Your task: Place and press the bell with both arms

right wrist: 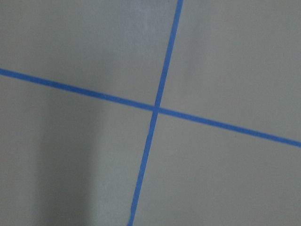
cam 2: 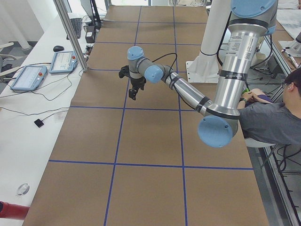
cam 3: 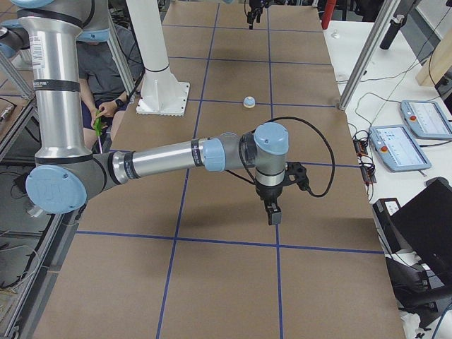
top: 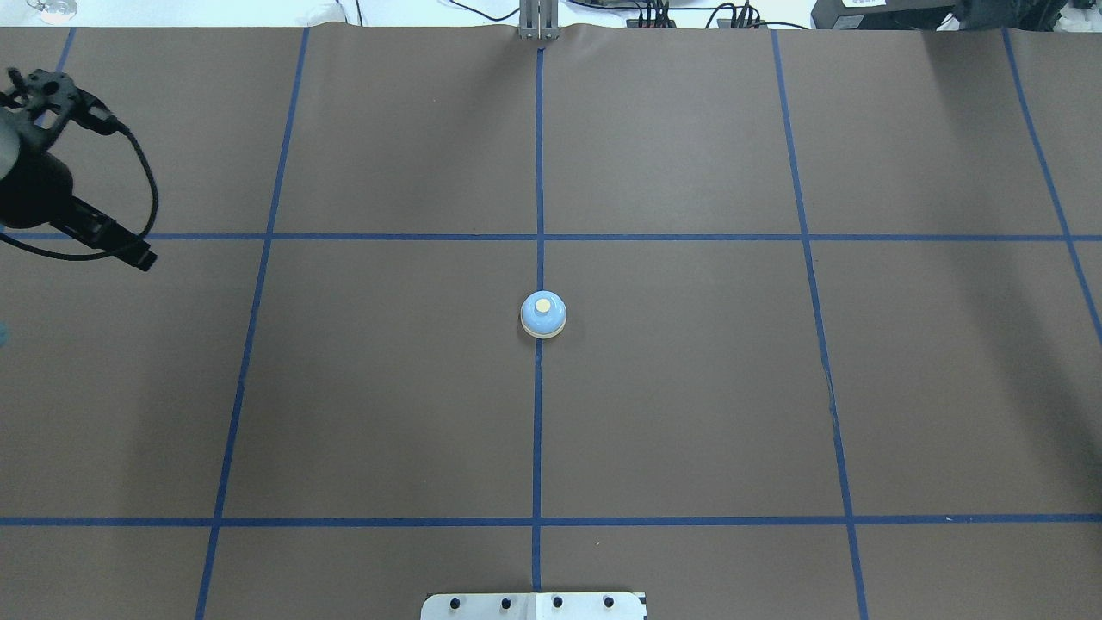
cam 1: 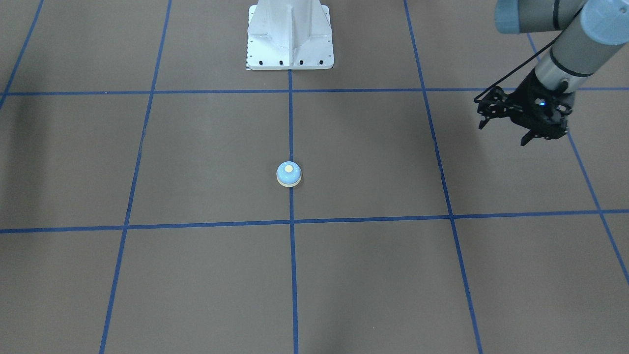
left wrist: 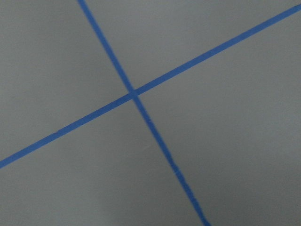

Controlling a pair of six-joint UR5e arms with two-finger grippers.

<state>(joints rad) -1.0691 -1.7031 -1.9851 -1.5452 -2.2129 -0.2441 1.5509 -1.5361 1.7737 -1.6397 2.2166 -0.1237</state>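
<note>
The light-blue bell (cam 1: 289, 173) with its cream button stands upright on the centre tape line of the brown table; it also shows in the overhead view (top: 543, 314) and, small, in the exterior right view (cam 3: 248, 102). My left gripper (cam 1: 525, 141) hangs empty over the table's left side, far from the bell, and its fingers are open (top: 142, 257). My right gripper (cam 3: 272, 215) shows only in the exterior right view, pointing down over a tape crossing far from the bell; I cannot tell whether it is open or shut. Both wrist views show only tape crossings.
The white pedestal (cam 1: 290, 39) stands on the robot's side of the table, in line with the bell. Blue tape lines (top: 538, 430) grid the brown surface. A seated person (cam 2: 268, 122) is beside the robot. Tablets (cam 3: 417, 116) and cables lie on the side tables.
</note>
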